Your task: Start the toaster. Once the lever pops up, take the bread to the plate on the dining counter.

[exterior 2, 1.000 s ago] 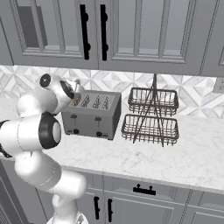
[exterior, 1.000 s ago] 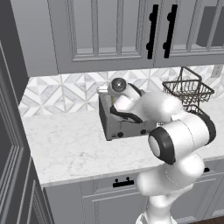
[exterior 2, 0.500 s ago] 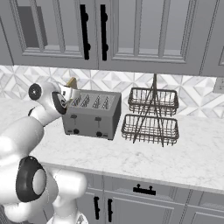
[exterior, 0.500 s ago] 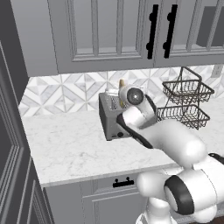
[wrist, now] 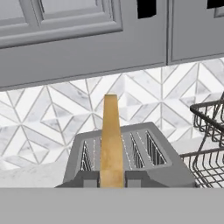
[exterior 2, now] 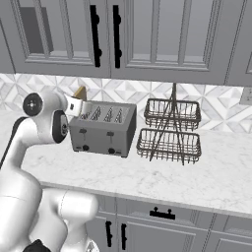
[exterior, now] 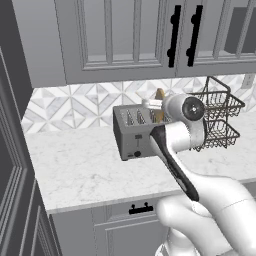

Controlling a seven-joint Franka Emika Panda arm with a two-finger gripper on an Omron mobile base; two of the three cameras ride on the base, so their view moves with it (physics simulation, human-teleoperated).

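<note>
Bread (wrist: 111, 142) stands on edge at centre frame in the hand view, long axis straight up from between the gripper (wrist: 111, 178) tips, jaws pinching its lower end. It is lifted clear above the toaster (wrist: 131, 162) slots. In the right base view the slice (exterior 2: 80, 92) sits upper left, over the toaster's (exterior 2: 104, 129) left end; carry direction likely toward the toaster slots.

Glossy white rounded arm (exterior: 200, 195) with dark joint caps and, seemingly, a black stripe.
</note>
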